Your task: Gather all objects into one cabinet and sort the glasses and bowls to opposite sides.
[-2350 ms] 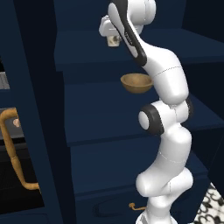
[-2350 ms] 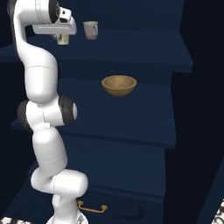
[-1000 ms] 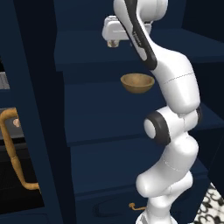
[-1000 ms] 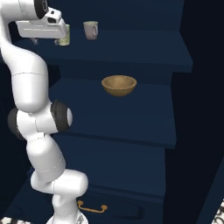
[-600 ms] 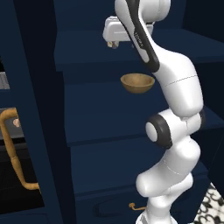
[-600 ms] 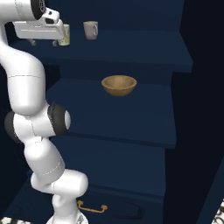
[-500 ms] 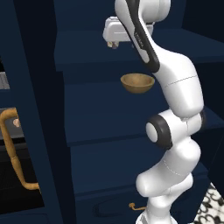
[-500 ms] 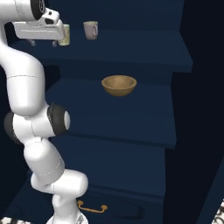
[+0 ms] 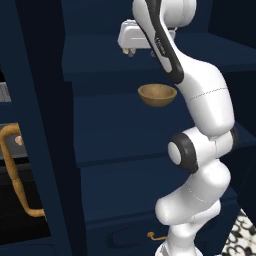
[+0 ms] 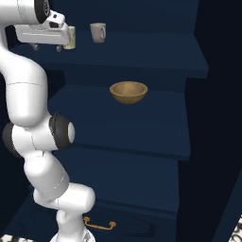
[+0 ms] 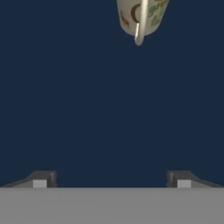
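Observation:
My gripper (image 10: 46, 47) hangs open at the left end of the cabinet's (image 10: 151, 52) top shelf, with nothing between its fingers. Just beyond it stands a pale cream patterned cup (image 10: 71, 38), one of the glasses, half hidden by the hand; the hand view shows that cup (image 11: 140, 17) at its top edge, well ahead of the gripper (image 11: 111, 180). A grey-beige handled mug (image 10: 98, 32) stands further right on the same shelf. One shelf lower sits the tan wooden bowl (image 10: 128, 91), also seen from the left as the bowl (image 9: 157, 94) under the gripper (image 9: 136, 50).
The cabinet's curved brass-orange door handle (image 9: 15, 185) stands at the far left. A brass drawer pull (image 10: 99, 224) sits low behind the arm's base. The arm's elbow (image 9: 187, 152) stands in front of the lower shelves. Dark cabinet walls close in both sides.
Since the earliest frames the hand has drawn back and to the left, away from the cream cup, and the elbow has sunk. Over the last second almost nothing has moved.

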Controlling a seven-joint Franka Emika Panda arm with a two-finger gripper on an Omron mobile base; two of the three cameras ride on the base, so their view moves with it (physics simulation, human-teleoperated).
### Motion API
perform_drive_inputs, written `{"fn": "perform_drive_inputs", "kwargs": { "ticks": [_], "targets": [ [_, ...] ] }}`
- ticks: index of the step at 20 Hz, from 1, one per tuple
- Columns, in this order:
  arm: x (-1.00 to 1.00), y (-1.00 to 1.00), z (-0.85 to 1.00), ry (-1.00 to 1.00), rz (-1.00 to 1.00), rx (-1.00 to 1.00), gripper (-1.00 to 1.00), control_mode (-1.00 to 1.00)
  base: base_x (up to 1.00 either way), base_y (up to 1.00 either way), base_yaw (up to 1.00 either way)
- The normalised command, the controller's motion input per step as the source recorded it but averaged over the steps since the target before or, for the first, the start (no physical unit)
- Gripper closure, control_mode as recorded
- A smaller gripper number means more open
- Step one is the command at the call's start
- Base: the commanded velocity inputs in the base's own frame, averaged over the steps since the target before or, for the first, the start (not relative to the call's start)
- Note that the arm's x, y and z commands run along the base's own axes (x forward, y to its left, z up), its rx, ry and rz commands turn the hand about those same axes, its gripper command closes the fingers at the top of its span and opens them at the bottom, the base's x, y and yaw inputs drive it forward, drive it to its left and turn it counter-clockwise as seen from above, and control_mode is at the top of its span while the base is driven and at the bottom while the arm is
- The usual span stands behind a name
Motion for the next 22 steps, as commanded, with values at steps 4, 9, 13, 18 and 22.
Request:
{"fn": "perform_drive_inputs", "kwargs": {
  "ticks": [4,9,13,18,22],
  "targets": [
    [0.0,0.0,-0.06,0.0,0.0,0.01,-1.0,1.0,-0.18,0.0,0.0],
    [0.0,0.0,0.0,0.0,0.0,0.0,-1.0,1.0,-0.95,0.0,-0.02],
    [0.0,0.0,0.0,0.0,0.0,0.0,-1.0,1.0,-1.0,0.0,0.0],
    [0.0,0.0,0.0,0.0,0.0,0.0,-1.0,1.0,-0.98,0.0,0.0],
    [0.0,0.0,0.0,0.0,0.0,0.0,-1.0,1.0,-0.99,0.0,-0.01]
  ]
}}
